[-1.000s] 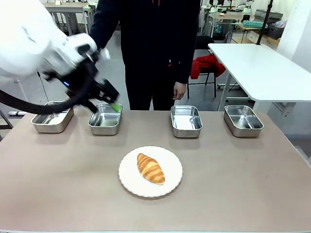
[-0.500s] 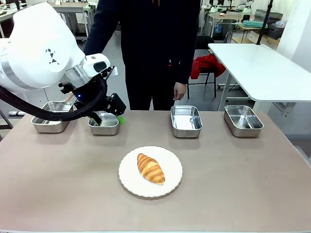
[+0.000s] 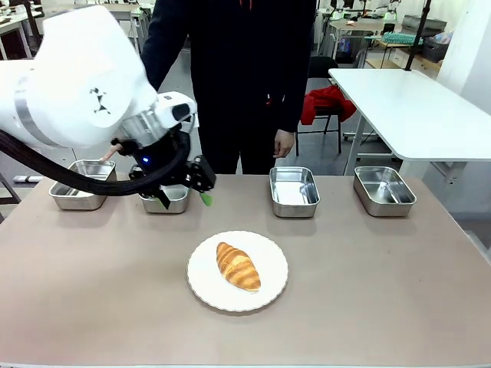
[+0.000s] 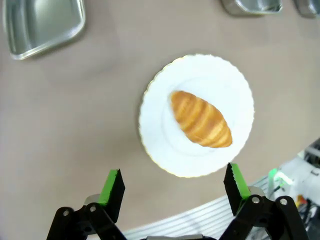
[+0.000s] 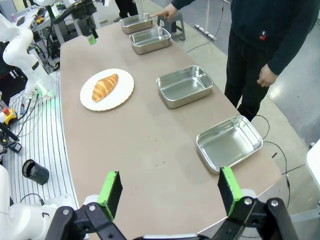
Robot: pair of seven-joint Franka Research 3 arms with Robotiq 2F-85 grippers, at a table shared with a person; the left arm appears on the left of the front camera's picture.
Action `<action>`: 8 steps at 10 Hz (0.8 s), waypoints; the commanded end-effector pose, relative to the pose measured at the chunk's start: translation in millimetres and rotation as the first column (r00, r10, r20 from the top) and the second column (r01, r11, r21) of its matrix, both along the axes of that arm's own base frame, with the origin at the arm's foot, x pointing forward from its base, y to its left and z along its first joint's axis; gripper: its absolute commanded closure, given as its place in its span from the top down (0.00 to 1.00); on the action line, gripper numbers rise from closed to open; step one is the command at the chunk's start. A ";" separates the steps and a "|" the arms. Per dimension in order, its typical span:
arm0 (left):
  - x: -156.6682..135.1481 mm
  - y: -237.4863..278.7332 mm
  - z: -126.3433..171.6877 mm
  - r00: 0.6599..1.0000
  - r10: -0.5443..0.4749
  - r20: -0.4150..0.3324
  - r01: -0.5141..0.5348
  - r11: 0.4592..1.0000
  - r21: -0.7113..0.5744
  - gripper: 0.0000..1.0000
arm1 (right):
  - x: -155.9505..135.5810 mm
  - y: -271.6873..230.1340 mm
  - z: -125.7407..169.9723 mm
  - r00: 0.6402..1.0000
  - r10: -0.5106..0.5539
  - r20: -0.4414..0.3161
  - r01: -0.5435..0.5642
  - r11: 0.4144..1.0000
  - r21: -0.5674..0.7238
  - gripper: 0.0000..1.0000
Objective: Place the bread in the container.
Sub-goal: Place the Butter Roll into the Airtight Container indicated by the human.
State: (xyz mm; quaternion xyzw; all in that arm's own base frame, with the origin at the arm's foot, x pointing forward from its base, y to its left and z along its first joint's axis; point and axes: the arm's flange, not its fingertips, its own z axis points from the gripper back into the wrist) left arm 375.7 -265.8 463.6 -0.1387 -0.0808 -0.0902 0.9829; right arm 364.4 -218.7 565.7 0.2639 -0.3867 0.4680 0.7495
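A golden-brown croissant, the bread (image 3: 238, 266), lies on a round white plate (image 3: 265, 249) in the middle of the table. My left gripper (image 3: 199, 190) hangs above the table just in front of the second pan from the left (image 3: 170, 201), left of and behind the plate. Its wrist view looks down on the bread (image 4: 201, 119) and the plate (image 4: 165, 145), and the gripper (image 4: 174, 185) is open and holds nothing. My right gripper (image 5: 170, 191) is open too, high over the table's right end. A person's hand (image 5: 165, 12) touches the far-left container (image 3: 83, 188).
Four steel pans stand in a row along the far edge; the other two are right of centre (image 3: 294, 191) and at the far right (image 3: 383, 190). The person stands behind the table's middle. A white table (image 3: 406, 107) stands at the back right.
My left arm has swung right and down, from over the second pan towards the plate. The croissant and pans have not moved.
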 end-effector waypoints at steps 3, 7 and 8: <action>-38.7 -69.5 -6.4 0.929 0.312 -0.199 -0.318 0.948 0.002 1.00 | -0.7 -0.1 1.4 1.000 -0.001 0.005 0.001 1.000 -0.002 1.00; -42.6 -101.6 -46.7 0.837 0.521 -0.168 -0.530 0.848 -0.011 1.00 | -0.7 -0.1 1.4 1.000 -0.001 0.005 0.001 1.000 -0.002 1.00; -32.9 -104.6 -63.8 0.834 0.515 -0.200 -0.519 0.854 0.035 1.00 | -0.7 -0.1 1.4 1.000 -0.001 0.005 0.001 1.000 -0.002 1.00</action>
